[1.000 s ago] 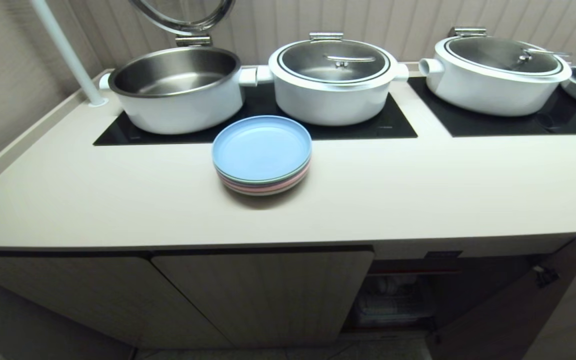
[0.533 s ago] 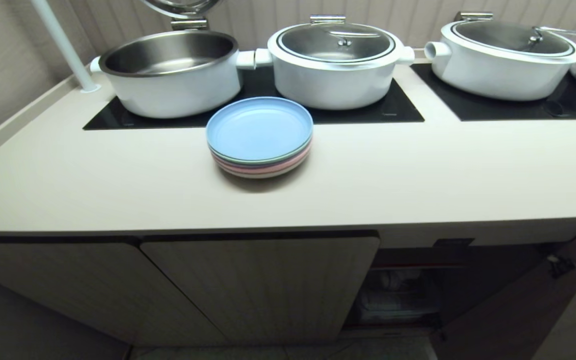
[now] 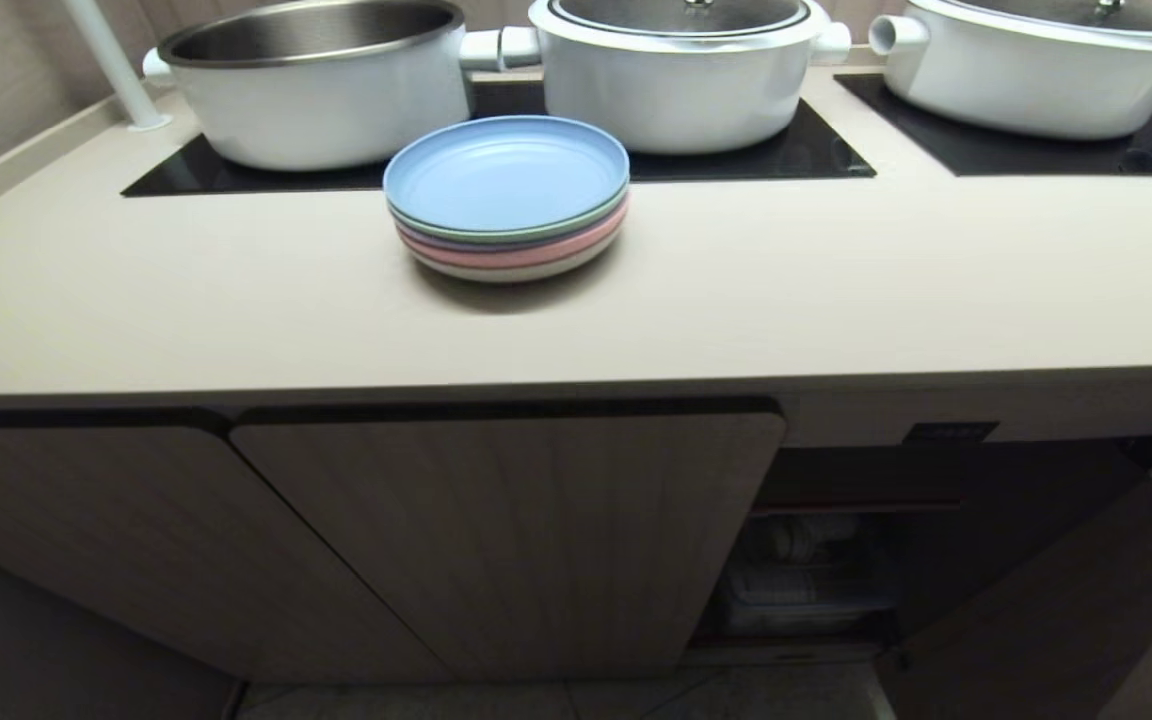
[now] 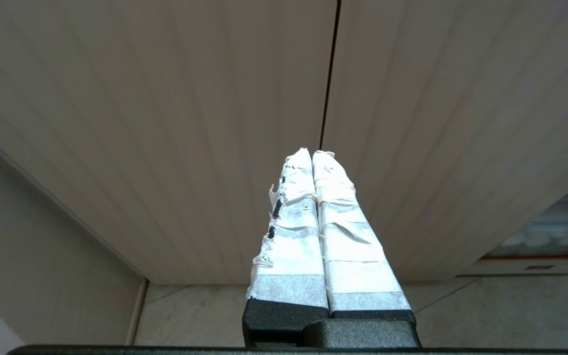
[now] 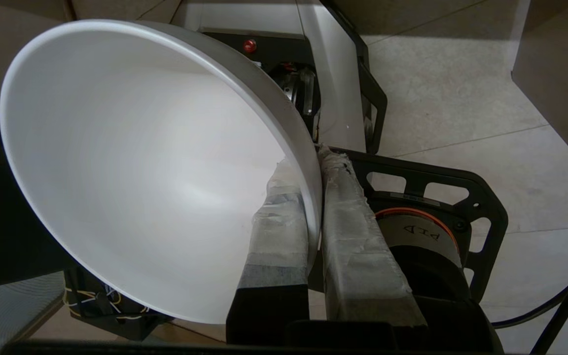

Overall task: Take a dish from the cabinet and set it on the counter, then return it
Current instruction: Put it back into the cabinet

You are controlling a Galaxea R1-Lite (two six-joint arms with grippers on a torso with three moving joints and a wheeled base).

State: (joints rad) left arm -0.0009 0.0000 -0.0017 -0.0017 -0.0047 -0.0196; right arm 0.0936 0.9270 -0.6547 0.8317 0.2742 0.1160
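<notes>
Head camera dropped since earlier frame: counter [image 3: 836, 290] and plate stack [image 3: 507, 197] sat higher in view, more of cabinet [image 3: 506, 540] front showed. Right gripper [image 5: 313, 170] pinched white dish [image 5: 141, 162] by rim, one finger inside, one outside, low over floor. Left gripper [image 4: 312, 158] pressed together, empty, facing ribbed doors.

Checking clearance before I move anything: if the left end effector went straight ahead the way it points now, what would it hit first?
The left end effector, shut and empty, points at the cabinet. It would probably meet the ribbed door front first, near the dark seam between two panels. How far off that is cannot be judged.
</notes>
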